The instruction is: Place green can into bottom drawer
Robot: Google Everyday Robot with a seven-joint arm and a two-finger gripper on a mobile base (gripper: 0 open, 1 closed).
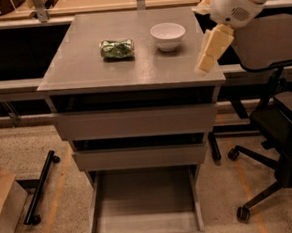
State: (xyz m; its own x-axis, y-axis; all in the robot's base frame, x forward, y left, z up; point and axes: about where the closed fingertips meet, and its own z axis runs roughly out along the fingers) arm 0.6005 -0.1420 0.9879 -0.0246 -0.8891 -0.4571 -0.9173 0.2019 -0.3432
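The green can [116, 48] lies on its side on the grey cabinet top [87, 67], left of the white bowl [167, 36]. The bottom drawer [145, 206] is pulled far out, and its grey floor is bare. My gripper [205, 64] hangs over the top's right side, well to the right of the can and just right of the bowl, holding nothing.
The two shallower drawers [136, 121] above stand slightly pulled out. A black office chair [279, 129] stands close on the right. A black bar on wheels [38, 188] and a cardboard box [4, 203] lie on the floor at left.
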